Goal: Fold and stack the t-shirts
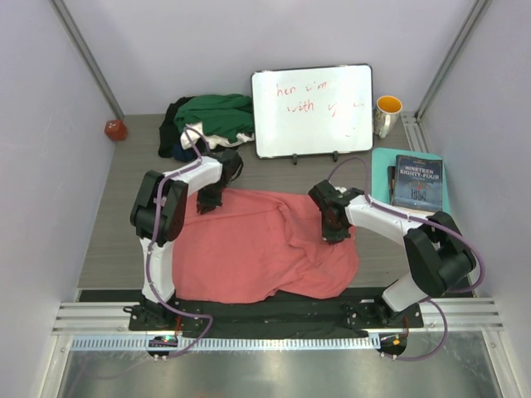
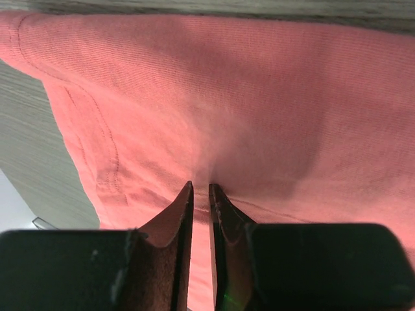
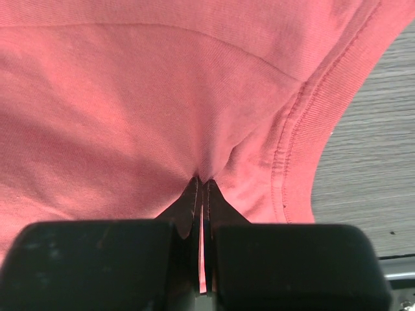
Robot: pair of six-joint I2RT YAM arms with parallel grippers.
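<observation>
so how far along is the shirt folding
Done: nothing looks folded or stacked yet. In hand: the salmon-pink t-shirt lies spread and rumpled on the table, with the left gripper and the right gripper each pinching its cloth. Left: folding it, then the heap of dark green, white, black and navy shirts at the back.

Five t-shirts (image 1: 265, 245) — one mug (image 1: 387, 116), one whiteboard (image 1: 313, 110).

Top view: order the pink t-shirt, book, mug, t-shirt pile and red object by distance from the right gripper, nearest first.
1. Pink t-shirt, pinched in the right gripper's fingers.
2. Book, near the right edge.
3. Mug, back right corner.
4. T-shirt pile, at the back, left of centre.
5. Red object, far back left.
</observation>
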